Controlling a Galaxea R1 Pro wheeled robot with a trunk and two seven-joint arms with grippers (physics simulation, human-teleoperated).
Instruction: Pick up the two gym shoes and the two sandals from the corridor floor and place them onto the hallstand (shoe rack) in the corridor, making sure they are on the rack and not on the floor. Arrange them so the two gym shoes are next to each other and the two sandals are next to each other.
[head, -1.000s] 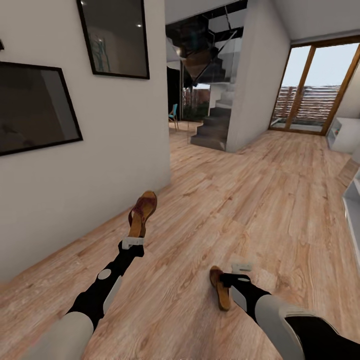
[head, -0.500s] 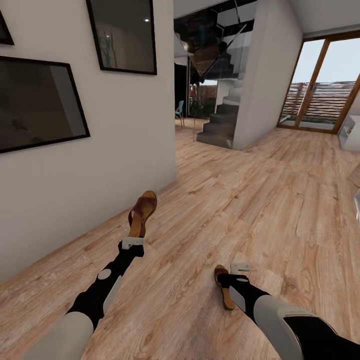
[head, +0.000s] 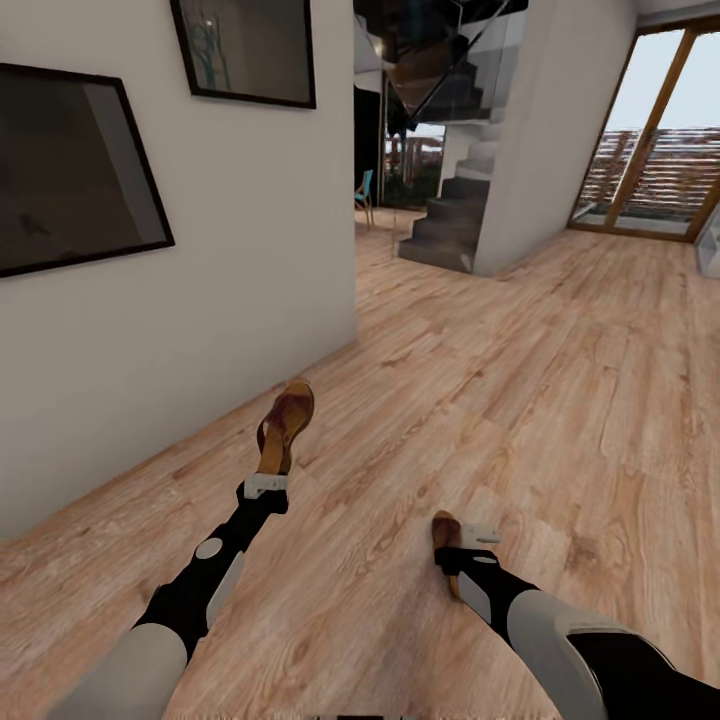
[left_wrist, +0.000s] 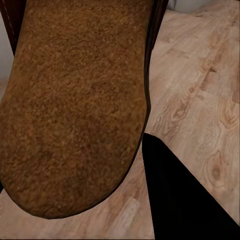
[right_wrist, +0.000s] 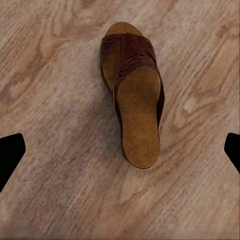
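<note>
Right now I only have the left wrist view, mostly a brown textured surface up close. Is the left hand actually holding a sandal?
Observer: Yes. In the head view the left hand is shut on the heel end of a brown leather-look open sandal, which is held up off the light brown wood-plank floor with its toe pointing away from the robot.
Operator: And the other one?
Observer: The second brown sandal lies flat on the floor. The right wrist view shows it under the right hand, whose fingers are spread wide to either side and not touching it.
</note>
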